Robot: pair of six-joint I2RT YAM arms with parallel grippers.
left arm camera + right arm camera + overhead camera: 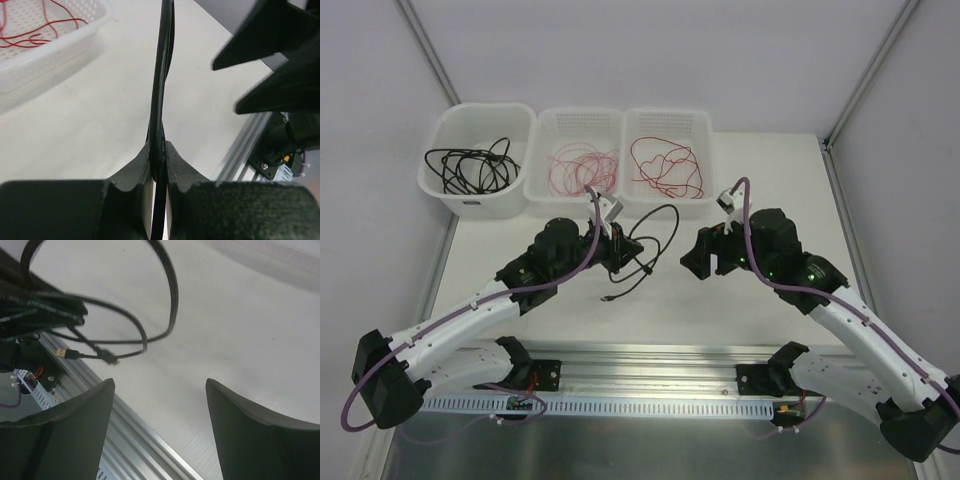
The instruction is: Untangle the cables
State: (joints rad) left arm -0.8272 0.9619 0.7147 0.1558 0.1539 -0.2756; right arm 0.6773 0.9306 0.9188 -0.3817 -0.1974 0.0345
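Left hand (159, 156) pinches black cable (161, 90), plain at the wrist, unclear overhead.

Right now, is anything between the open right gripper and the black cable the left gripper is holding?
Nothing visible does. The left gripper is shut on the black cable, whose loops hang just ahead of the open right gripper. The right wrist view shows only table surface between them.

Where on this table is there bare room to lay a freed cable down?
Bare table right of the red-wire basket, and the middle strip along the rail. Crowded: the centre, where the left gripper pinches the black cable beside the open right gripper.
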